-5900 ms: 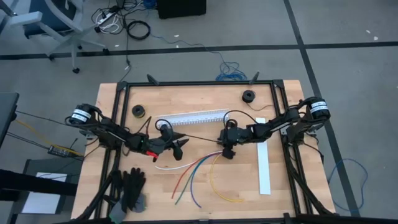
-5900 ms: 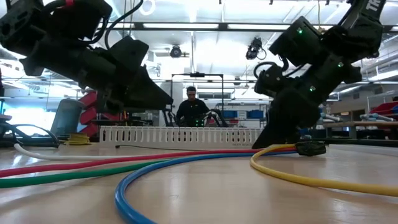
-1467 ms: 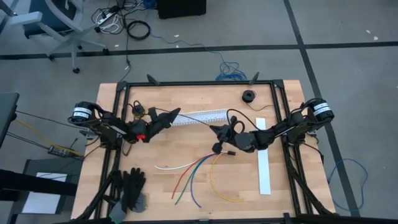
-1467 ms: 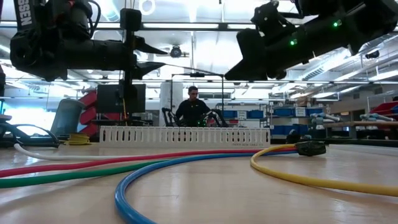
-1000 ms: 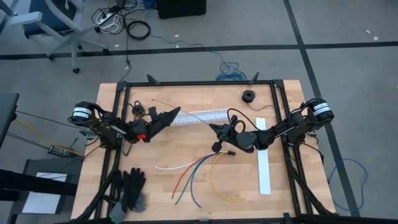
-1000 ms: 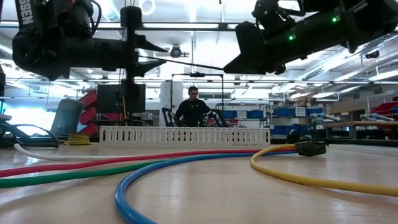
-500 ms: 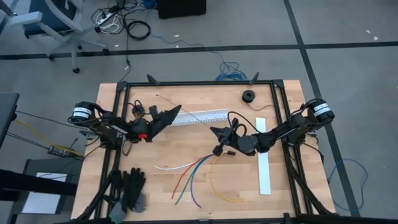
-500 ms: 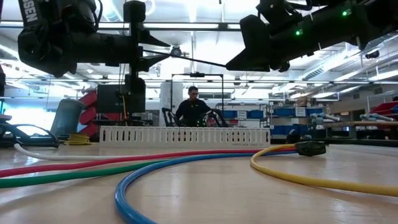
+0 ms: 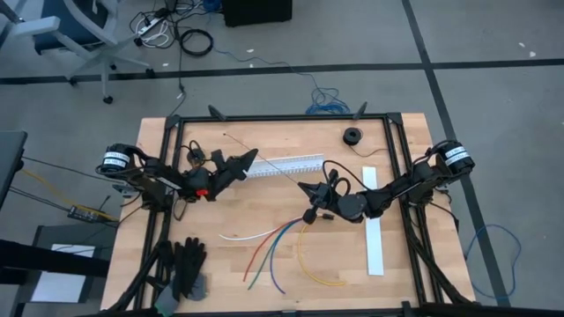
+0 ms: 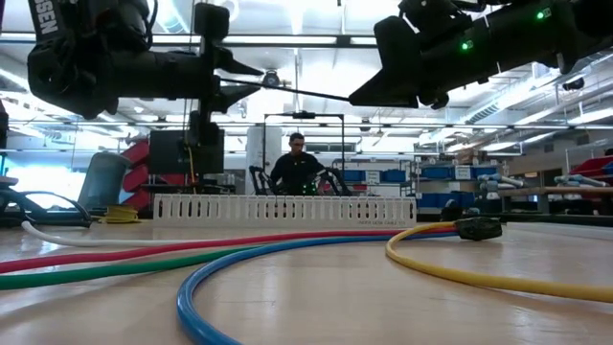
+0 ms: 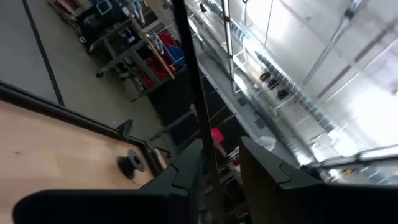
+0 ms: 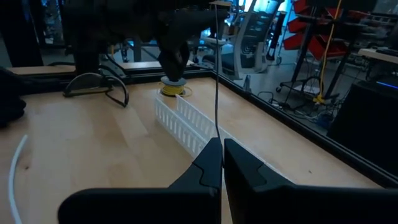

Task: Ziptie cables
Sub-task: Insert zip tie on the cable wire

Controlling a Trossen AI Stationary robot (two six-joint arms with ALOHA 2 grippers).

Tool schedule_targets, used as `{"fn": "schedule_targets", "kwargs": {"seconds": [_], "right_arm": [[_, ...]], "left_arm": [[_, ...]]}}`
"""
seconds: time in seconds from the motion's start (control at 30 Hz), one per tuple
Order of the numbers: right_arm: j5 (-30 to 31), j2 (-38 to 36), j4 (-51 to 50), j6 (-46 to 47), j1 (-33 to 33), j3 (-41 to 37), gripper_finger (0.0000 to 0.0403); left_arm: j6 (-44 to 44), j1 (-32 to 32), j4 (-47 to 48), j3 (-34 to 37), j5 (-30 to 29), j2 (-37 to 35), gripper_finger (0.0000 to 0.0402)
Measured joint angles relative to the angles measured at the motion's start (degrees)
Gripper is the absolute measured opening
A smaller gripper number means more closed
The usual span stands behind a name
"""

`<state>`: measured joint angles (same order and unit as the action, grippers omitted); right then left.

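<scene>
Since a second ago, your right pincer [image 9: 305,188] has slid a little further toward the near side of the counter [image 9: 291,264], and the thin black zip tie [image 10: 306,93] stretched between the two pincers now runs at a steeper slant in the high view. Your left pincer [image 9: 250,157] has barely shifted, tipping up slightly in the low view.

The right pincer is pressed together on one end of the zip tie [image 12: 216,74]. The left pincer's fingers [image 11: 186,171] stand narrowly apart with the zip tie [image 11: 194,81] running between them; you cannot tell whether they actually pinch it.

The cables [image 9: 278,238] lie loose on the counter, fanned out below and between the two pincers, untouched by either. You can count five: white [image 9: 240,236], red [image 9: 262,251], green [image 9: 266,261], blue [image 9: 274,269] and yellow [image 9: 310,269].

There is one white slotted channel [image 9: 286,165], one flat white strip [image 9: 374,238], one small black spool, one spool of yellow wire, and one pair of dark gloves [image 9: 183,267].
</scene>
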<state>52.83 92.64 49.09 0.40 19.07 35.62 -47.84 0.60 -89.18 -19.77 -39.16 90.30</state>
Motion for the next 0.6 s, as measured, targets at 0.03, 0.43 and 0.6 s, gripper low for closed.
{"fn": "schedule_targets", "kwargs": {"seconds": [0.03, 0.43, 0.6], "right_arm": [[0.01, 0.0, 0.01, 0.02, 0.03, 0.0, 0.0], [-0.03, 0.02, -0.01, 0.07, 0.07, 0.0, 0.0], [-0.03, 0.02, -0.03, 0.11, 0.05, 0.0, 0.0]], "left_arm": [[1.1, 0.02, 0.47, 0.01, 0.02, 0.0, 0.0074], [6.71, 0.04, 1.22, 0.01, 2.08, 0.02, 0.0002], [9.0, 0.04, 1.2, 0.0, 4.16, 0.02, 0.0]]}}
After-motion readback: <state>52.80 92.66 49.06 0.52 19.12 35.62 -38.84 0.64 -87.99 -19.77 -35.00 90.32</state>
